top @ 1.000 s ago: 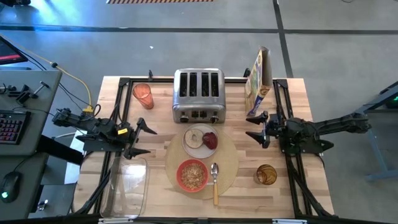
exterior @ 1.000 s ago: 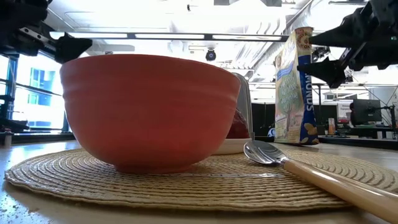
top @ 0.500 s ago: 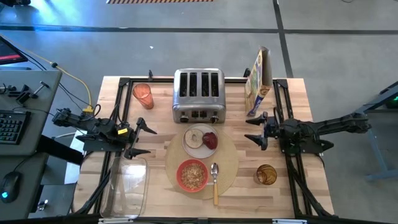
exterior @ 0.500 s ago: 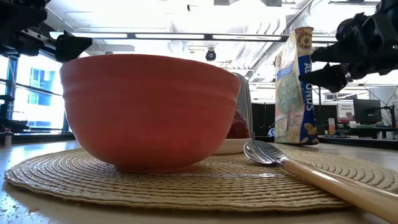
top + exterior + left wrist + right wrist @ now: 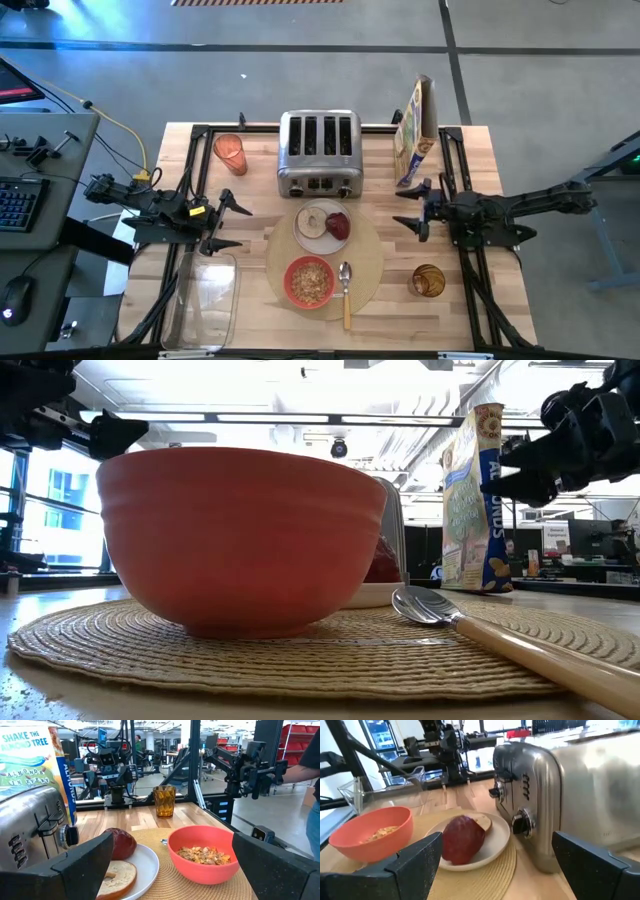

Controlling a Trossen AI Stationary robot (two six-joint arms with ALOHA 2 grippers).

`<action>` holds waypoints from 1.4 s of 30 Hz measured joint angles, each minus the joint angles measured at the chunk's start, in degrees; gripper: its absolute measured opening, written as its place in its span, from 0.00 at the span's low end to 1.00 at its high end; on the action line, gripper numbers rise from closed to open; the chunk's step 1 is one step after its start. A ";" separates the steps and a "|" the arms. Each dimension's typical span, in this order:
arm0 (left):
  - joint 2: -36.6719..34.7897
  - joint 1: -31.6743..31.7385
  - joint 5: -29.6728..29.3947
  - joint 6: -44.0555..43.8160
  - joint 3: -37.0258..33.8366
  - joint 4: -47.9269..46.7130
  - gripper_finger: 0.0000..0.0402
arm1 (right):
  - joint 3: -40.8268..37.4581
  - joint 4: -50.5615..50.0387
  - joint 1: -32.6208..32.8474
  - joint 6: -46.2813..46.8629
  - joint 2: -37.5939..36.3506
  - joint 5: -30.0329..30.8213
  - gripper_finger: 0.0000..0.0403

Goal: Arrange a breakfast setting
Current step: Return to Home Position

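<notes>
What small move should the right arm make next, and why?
Probably draw the right claw back toward the right edge of the table, away from the placemat. It is open and empty, hovering beside the plate, while the bowl holds cereal, the spoon lies on the placemat and the fruit sits on the plate; nothing looks left to place.

Can't make out much of the small white plate [image 5: 372, 596], dark red fruit [image 5: 383, 566] or toaster [image 5: 397, 520] from the low view, all tucked behind the red bowl [image 5: 240, 540]. Loses the end of the spoon [image 5: 500, 635] handle off the right edge too. From the right wrist, barely catches the bagel half [image 5: 483, 822] behind the fruit, probably just its rim.
</notes>
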 joint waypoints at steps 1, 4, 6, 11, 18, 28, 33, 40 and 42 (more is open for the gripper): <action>0.00 0.00 0.00 0.00 0.00 0.00 0.98 | 0.00 -0.60 0.00 1.00 0.00 0.01 0.90; 0.00 0.00 0.00 0.00 0.00 0.00 0.98 | 0.00 -2.98 0.00 2.72 0.00 0.02 0.90; 0.00 0.00 0.00 0.00 0.00 0.00 0.98 | 0.00 -4.53 0.00 2.77 0.02 0.00 0.90; 0.00 0.00 0.00 0.00 0.00 0.02 0.98 | 0.00 -6.41 0.00 2.69 0.02 0.00 0.90; 0.00 0.25 0.07 -0.02 0.00 0.04 0.98 | -0.01 -6.88 0.00 2.80 0.01 0.02 0.90; 0.00 6.35 0.11 -0.02 0.00 0.07 0.98 | -0.02 -7.34 -0.02 2.80 -4.46 0.02 0.90; 0.00 9.72 0.09 -0.02 0.00 0.07 0.98 | -0.02 -7.31 -0.02 2.80 -9.41 0.02 0.90; 0.00 14.20 0.07 -0.02 -0.10 0.53 0.98 | -0.02 -7.25 -0.02 2.82 -14.66 0.04 0.90; -0.02 15.24 0.07 -0.02 -0.10 0.54 0.98 | -0.02 -7.26 -0.04 2.82 -15.04 0.04 0.90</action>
